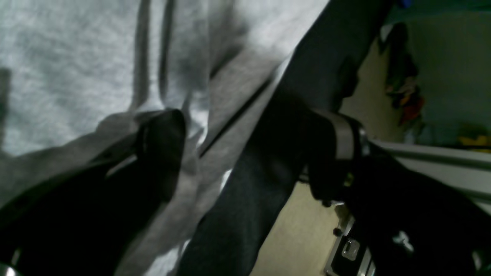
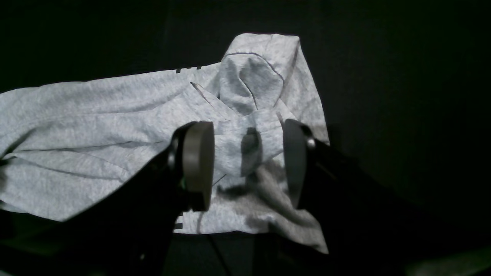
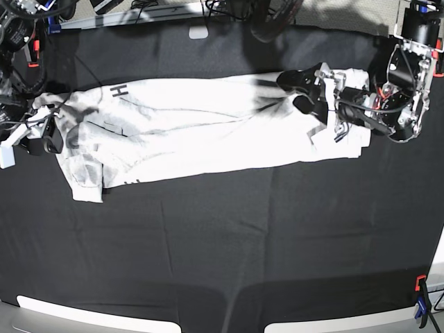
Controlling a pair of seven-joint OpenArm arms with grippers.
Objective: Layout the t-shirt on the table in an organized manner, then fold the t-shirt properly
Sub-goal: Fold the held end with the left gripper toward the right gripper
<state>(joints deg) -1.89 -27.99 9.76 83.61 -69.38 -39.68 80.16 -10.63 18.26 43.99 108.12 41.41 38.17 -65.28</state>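
A: Where does the large pale grey cotton t-shirt (image 3: 201, 132) lie now?

B: Stretched in a long band across the far half of the wide matte black cloth table (image 3: 222, 243), running from nine o'clock to three o'clock in the base view. It is bunched lengthwise, not flat; a sleeve end hangs down at about eight o'clock.

A: And the claws?

B: The left gripper (image 3: 310, 88), at two o'clock, has its jaws spread wide, with both dark fingers well above the fabric, so nothing is pinched there. The right gripper (image 2: 245, 165), at nine o'clock, stands partly spread, its two pads either side of a crumpled sleeve fold without closing on it.

A: So which step is this?

B: Laying out, I'd judge; folding has not begun. Next, each claw probably needs to close on its end of the cloth and draw the shirt towards six o'clock to open the body flat.
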